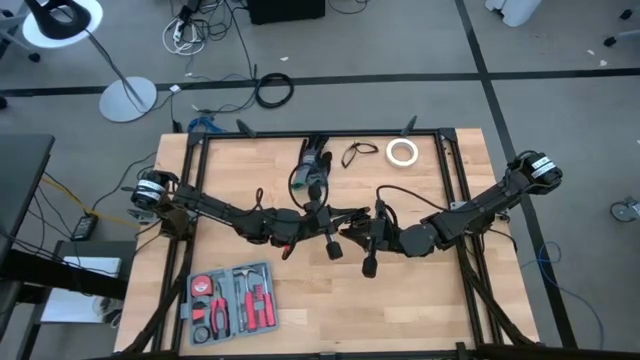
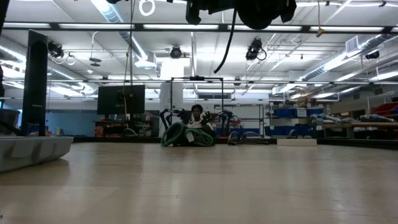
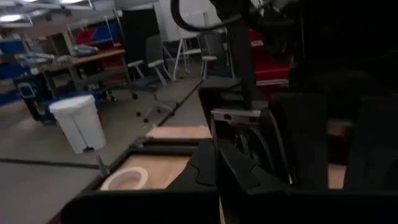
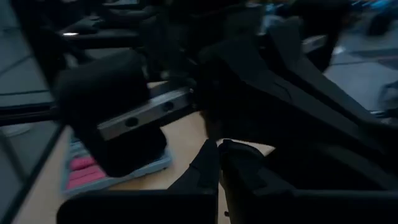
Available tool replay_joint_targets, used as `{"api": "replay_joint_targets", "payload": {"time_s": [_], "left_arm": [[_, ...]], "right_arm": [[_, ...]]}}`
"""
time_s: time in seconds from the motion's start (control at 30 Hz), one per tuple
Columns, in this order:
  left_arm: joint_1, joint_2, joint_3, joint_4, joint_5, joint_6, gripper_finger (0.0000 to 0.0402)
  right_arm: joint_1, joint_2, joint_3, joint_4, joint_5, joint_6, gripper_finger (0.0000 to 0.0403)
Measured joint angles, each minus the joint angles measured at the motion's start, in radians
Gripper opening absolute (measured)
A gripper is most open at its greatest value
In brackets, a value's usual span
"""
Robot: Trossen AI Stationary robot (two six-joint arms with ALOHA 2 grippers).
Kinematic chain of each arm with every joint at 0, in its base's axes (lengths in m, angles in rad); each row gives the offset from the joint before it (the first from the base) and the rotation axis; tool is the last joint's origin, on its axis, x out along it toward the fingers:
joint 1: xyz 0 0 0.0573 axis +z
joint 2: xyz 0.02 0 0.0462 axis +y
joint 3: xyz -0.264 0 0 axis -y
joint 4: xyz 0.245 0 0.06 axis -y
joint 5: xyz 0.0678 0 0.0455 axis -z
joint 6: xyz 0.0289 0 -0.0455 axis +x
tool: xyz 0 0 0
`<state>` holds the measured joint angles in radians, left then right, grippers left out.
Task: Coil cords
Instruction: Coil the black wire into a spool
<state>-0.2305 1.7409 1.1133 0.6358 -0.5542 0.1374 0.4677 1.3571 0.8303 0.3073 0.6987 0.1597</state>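
My two grippers meet tip to tip high over the middle of the table, the left gripper (image 1: 345, 222) (image 3: 216, 163) and the right gripper (image 1: 372, 232) (image 4: 219, 155), both shut. A thin black cord (image 1: 300, 183) loops around them, and its loose tail (image 2: 225, 46) hangs below them, clear of the wood. A pair of dark gloves and a pair of glasses lie by the far edge. My left gripper is shut where the cord's loop (image 1: 318, 205) runs in, its fingers level and pointing toward the table's right. The gripper bodies hide the place of contact, so the part held cannot be told. The cord is lifted clear of the table. My right gripper is shut where a curl of the cord (image 1: 380, 197) runs in, its fingers nearly level and pointing toward the table's left. Its own fingers and the other gripper hide the place of contact. The tail hangs slack below.
A white tape roll (image 1: 402, 151) (image 3: 124, 179) lies at the far right of the table. An open tool case (image 1: 232, 300) (image 4: 87, 171) sits at the near left. Black frame rails (image 1: 190, 200) run along the table's sides.
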Motion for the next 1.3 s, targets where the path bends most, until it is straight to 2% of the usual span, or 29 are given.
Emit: {"api": "replay_joint_targets", "payload": {"time_s": [0.3,0.47,0.6,0.73,0.87,0.97,1.17,1.3], "left_arm": [[-0.002,0.005,-0.006,-0.034,0.020,-0.064,0.0000],[-0.006,0.005,-0.006,-0.017,0.013,-0.061,0.0000],[-0.007,0.005,-0.004,-0.018,0.016,-0.061,0.0000],[-0.007,0.005,-0.003,-0.019,0.017,-0.061,0.0000],[-0.007,0.005,-0.003,-0.038,0.033,-0.063,0.0000],[-0.007,0.004,-0.003,-0.055,0.060,-0.071,0.0000],[-0.007,0.004,-0.003,-0.077,0.062,-0.097,0.0000],[-0.013,0.003,-0.001,-0.077,0.069,-0.093,0.0000]], "right_arm": [[-0.069,-0.005,0.005,-0.123,-0.231,0.150,0.0002],[-0.056,-0.006,0.005,-0.119,-0.184,0.090,0.0004],[-0.044,-0.009,0.005,-0.116,-0.153,0.066,0.0022],[-0.045,-0.010,0.005,-0.118,-0.179,0.065,0.0051],[-0.045,-0.011,0.005,-0.121,-0.250,0.065,0.0066],[-0.044,-0.011,0.005,-0.124,-0.285,0.066,0.0067],[-0.042,-0.011,0.015,-0.181,-0.281,0.057,0.0058],[0.010,-0.016,0.060,-0.268,-0.210,0.043,0.0054]]}}
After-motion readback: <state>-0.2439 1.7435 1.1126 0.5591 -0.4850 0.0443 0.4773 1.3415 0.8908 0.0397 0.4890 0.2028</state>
